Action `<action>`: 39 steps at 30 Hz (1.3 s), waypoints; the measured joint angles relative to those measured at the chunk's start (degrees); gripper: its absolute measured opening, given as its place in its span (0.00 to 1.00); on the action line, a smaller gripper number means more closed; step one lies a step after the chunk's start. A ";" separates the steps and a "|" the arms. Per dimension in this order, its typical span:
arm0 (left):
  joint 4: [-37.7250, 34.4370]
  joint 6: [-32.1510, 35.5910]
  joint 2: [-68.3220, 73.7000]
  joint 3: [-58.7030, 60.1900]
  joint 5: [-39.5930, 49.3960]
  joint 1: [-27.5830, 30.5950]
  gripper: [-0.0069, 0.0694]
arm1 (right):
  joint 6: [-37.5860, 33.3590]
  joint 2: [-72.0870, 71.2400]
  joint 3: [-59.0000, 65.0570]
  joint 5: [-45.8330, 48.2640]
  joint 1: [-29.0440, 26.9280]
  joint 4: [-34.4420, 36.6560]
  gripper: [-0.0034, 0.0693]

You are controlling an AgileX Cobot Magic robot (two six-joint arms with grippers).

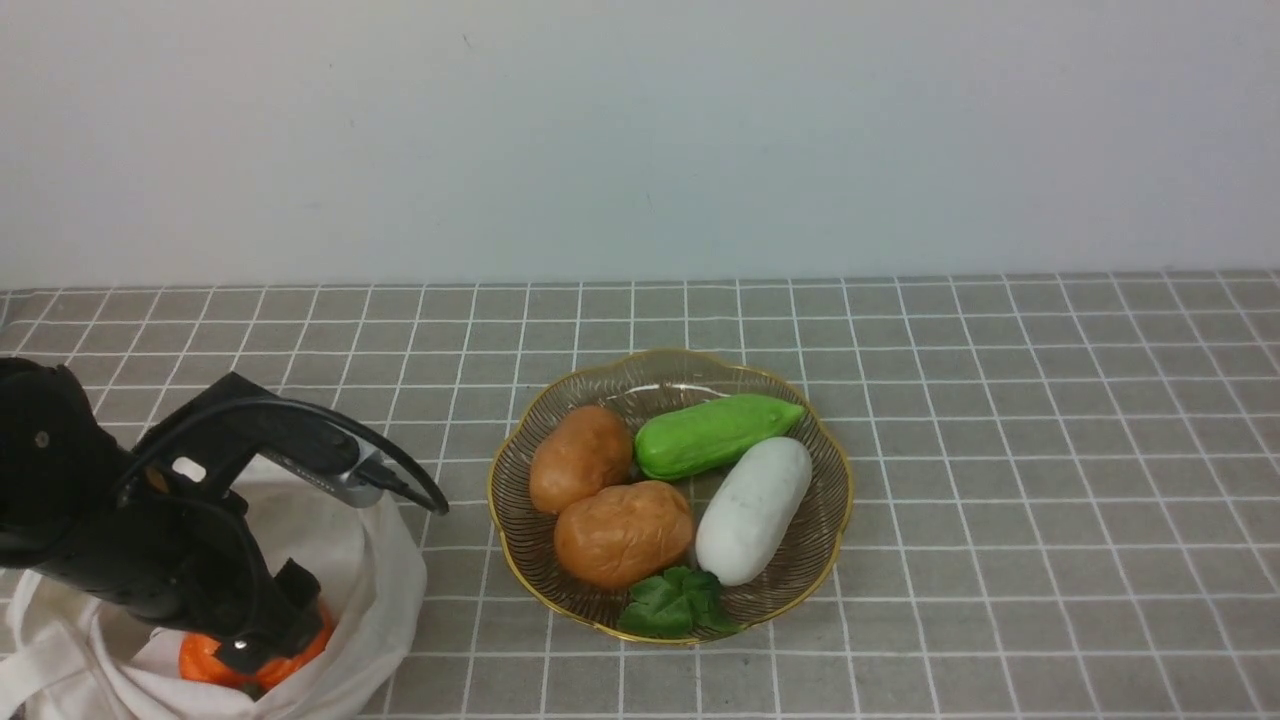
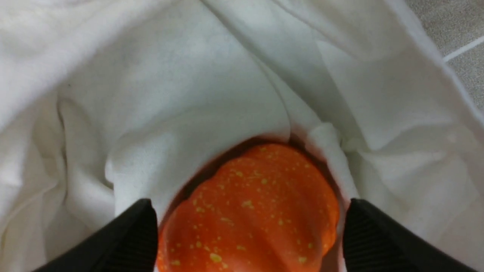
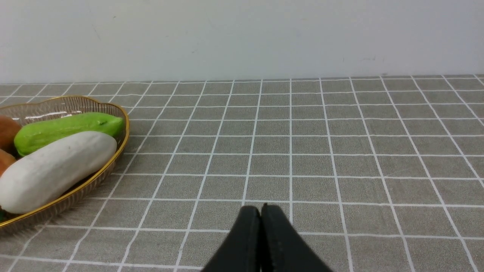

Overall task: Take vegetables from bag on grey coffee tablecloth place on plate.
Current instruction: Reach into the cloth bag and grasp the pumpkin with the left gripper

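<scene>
While our left end effector (image 2: 249,206) reaches down inside the bag (image 1: 370,560), we take the scene from the widest thing inward. The grey checked tablecloth (image 1: 1000,400) covers the table on all sides of it. The bag, soft off-white cloth, slumps around the end effector, and its folds crowd close to both fingers (image 2: 132,234).

To the end effector's right and a little farther forward sits the amber plate (image 1: 847,500). It already carries two potatoes (image 1: 620,530), a cucumber (image 1: 715,435) and a white radish (image 1: 755,510). We judge that the barest patch is along its far edge.

The pumpkin (image 2: 257,219) lies low in the bag, directly between the fingers. They stand spread wide, one on each flank, and grip nothing. We cannot tell whether the pads brush the skin.

The step in hand looks like the grasp itself. To do it well, we would:

- keep the pumpkin centred between the fingers
- sink far enough that the pads meet its widest ribs
- close gently, since the rounded sides could squirt out
- watch the cloth fold beside one finger, because pinched fabric would drag the whole bag upward
- lift straight up through the bag's mouth before swinging right

Our right end effector (image 3: 261,211) waits to the right of the plate with its fingers pressed together, empty.
</scene>
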 joint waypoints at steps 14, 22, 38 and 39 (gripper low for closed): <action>-0.58 4.29 2.28 0.00 -1.30 0.00 0.87 | 0.00 0.00 0.00 0.00 0.00 0.00 0.03; -0.80 5.29 2.81 -0.02 -1.10 -0.05 0.87 | 0.00 0.00 0.00 0.00 0.00 0.00 0.03; 0.02 4.69 4.36 -0.70 0.02 -0.06 0.79 | 0.00 0.00 0.00 0.00 0.00 0.00 0.03; 0.19 4.18 4.29 -0.92 0.37 -0.06 0.79 | 0.00 0.00 0.00 0.00 0.00 0.00 0.03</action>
